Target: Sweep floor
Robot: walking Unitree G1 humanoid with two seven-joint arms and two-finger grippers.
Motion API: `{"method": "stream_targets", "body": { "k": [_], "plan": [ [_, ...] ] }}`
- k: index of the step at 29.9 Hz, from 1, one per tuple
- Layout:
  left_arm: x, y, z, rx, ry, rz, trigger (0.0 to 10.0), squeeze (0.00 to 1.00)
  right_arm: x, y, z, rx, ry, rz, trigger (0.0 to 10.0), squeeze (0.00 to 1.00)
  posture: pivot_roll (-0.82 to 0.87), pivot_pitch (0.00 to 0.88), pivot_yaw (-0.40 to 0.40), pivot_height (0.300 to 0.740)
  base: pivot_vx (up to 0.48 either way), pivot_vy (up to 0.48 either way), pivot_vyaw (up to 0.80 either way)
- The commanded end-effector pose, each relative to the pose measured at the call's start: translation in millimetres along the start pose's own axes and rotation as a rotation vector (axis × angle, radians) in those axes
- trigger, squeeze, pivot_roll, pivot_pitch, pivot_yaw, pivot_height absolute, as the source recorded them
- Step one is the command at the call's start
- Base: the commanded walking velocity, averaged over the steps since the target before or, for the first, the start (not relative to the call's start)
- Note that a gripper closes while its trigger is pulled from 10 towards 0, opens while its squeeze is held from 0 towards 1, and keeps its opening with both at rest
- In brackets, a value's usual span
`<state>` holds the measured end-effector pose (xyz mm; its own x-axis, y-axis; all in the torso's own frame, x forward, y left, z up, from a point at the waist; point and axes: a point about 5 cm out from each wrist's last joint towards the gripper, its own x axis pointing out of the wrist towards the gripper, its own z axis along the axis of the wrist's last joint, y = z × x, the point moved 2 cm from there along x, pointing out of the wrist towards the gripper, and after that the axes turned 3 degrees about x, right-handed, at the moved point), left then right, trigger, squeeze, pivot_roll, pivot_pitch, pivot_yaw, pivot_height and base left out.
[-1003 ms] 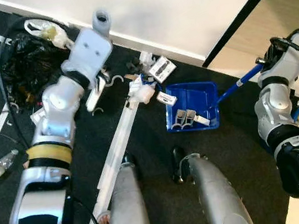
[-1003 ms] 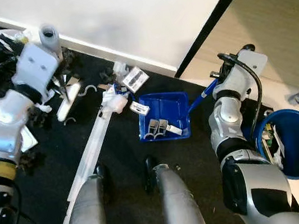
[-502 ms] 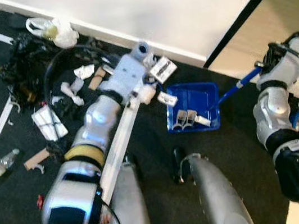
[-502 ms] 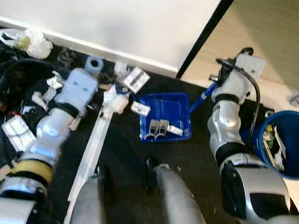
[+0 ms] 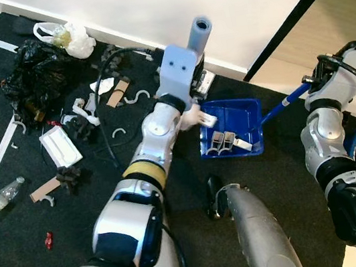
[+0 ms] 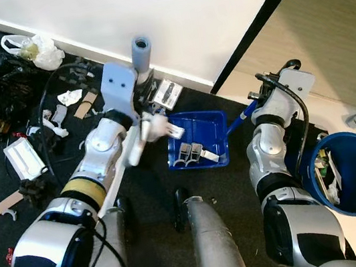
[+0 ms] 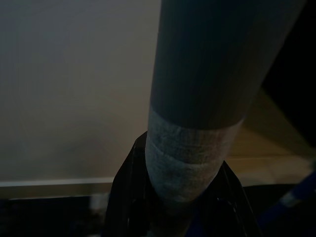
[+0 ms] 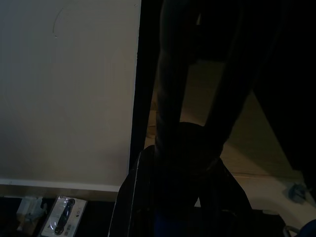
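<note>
1. Two arms in the eye views: the left claw [image 5: 189, 98] brings the broom handle [image 5: 200, 31] to the rim of the blue dustpan [image 5: 230, 127], by the wall; litter [image 5: 58, 147] crowds the dark floor [image 5: 6, 160] leftward.
2. Left wrist view: fingers [image 7: 129, 192] clamp the handle.
3. Right wrist view: the right claw [image 8: 180, 197] grips the dustpan's dark handle [image 8: 173, 98].

Blue bin [image 6: 347, 174] contents too small

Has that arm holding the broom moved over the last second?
Yes. The left gripper, shut on the broom handle, has swung from the black bag rightward to the blue dustpan.
</note>
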<state>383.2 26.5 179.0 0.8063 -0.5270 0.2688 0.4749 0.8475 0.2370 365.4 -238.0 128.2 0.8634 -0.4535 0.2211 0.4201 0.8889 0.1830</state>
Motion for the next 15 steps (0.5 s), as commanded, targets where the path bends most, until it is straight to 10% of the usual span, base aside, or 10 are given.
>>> {"method": "stream_targets", "body": {
  "k": [1, 9, 15],
  "plan": [
    [5.5, -25.6, 6, -0.101, -0.049, -0.051, 10.0, 0.00, -18.8, -13.9, -30, -0.081, 0.129, 0.000, 10.0, 0.00, 0.08, 0.462, -0.067, 0.740, 0.000, 0.000, 0.00],
    [30.7, -59.0, 66, -0.285, -0.240, -0.186, 10.0, 0.00, -16.6, -11.4, -29, -0.075, 0.134, 0.002, 10.0, 0.00, 0.09, 0.461, -0.069, 0.740, 0.000, 0.000, 0.00],
    [32.7, -48.5, 96, -0.303, -0.335, -0.207, 10.0, 0.00, -17.8, -9.4, -30, -0.070, 0.137, 0.003, 10.0, 0.00, 0.10, 0.454, -0.065, 0.740, 0.000, 0.000, 0.00]
  ]
}}
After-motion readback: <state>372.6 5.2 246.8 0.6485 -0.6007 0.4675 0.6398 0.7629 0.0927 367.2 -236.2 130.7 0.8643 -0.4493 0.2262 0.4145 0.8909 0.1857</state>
